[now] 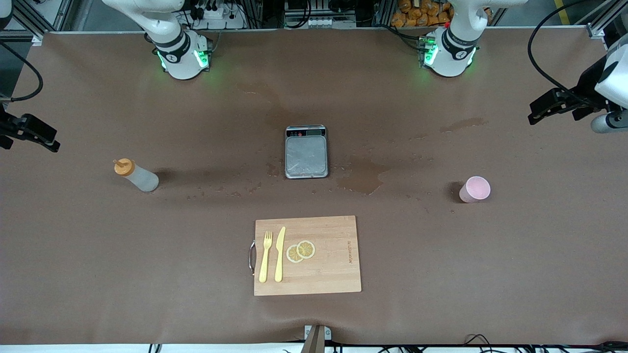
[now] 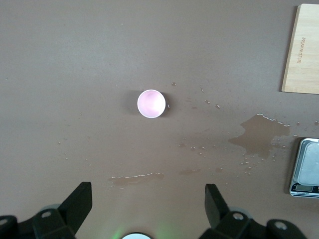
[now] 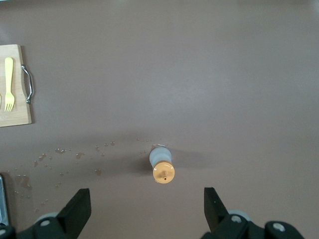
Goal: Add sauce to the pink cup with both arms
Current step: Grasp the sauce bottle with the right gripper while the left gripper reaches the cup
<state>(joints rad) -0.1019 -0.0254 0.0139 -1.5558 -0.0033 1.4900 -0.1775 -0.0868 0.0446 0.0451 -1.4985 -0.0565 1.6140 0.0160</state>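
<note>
The scale [image 1: 306,152] stood in the middle of the table [image 1: 73,255], and I place the other things from it. The sauce bottle [image 1: 137,175] stood upright on the table, well apart from the scale, toward the right arm's end and a little nearer to the front camera. The pink cup [image 1: 475,189] stood upright, well apart from the scale, toward the left arm's end, also a little nearer to the camera. The cutting board [image 1: 307,255] lay nearer to the camera than the scale, with a fork [image 1: 265,256], a knife [image 1: 279,254] and two lemon slices [image 1: 300,251] on it.

The left gripper [image 2: 148,209] hung high over the table at the left arm's end, fingers spread wide and holding nothing. The right gripper [image 3: 147,209] hung over the right arm's end, fingers also spread and empty.
</note>
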